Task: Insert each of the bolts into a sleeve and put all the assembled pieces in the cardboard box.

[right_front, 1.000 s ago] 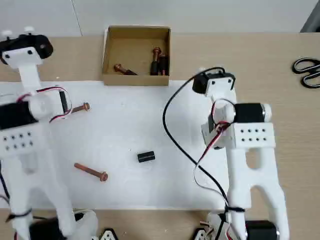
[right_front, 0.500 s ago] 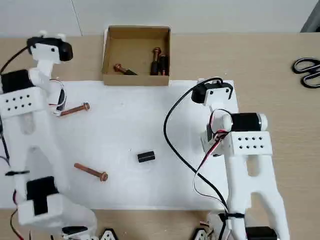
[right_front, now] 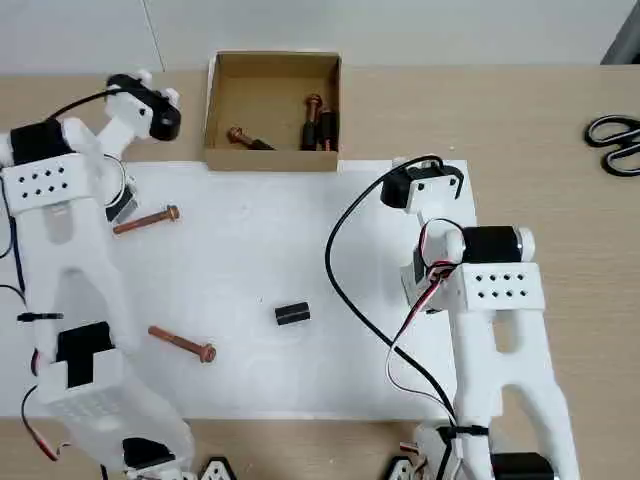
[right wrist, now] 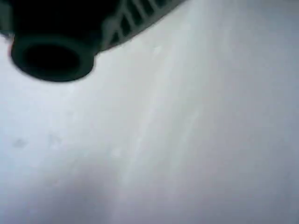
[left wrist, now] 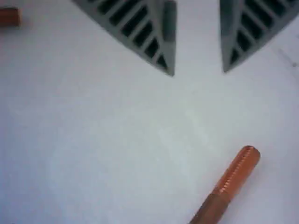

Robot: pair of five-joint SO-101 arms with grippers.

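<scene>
The left gripper [left wrist: 198, 71] hung over the white sheet [right_front: 300, 230] at about 10 o'clock of it. Its fingers were apart with nothing between them, and the threaded end of a bolt [right_front: 146, 220] lay just beside them, not touching. A second bolt [right_front: 182, 343] lay at 7 o'clock, and a loose sleeve [right_front: 292, 314] lay near the centre. The right gripper [right_front: 414, 270], at 3 o'clock, was clamped on a black sleeve [right wrist: 51, 58] — its open end faced the wrist camera. The cardboard box [right_front: 272, 160] stood at 12 o'clock, with three assembled pieces [right_front: 318, 122] inside. Scissors [right_front: 615, 143] lay on the table [right_front: 560, 100] at 2 o'clock.
</scene>
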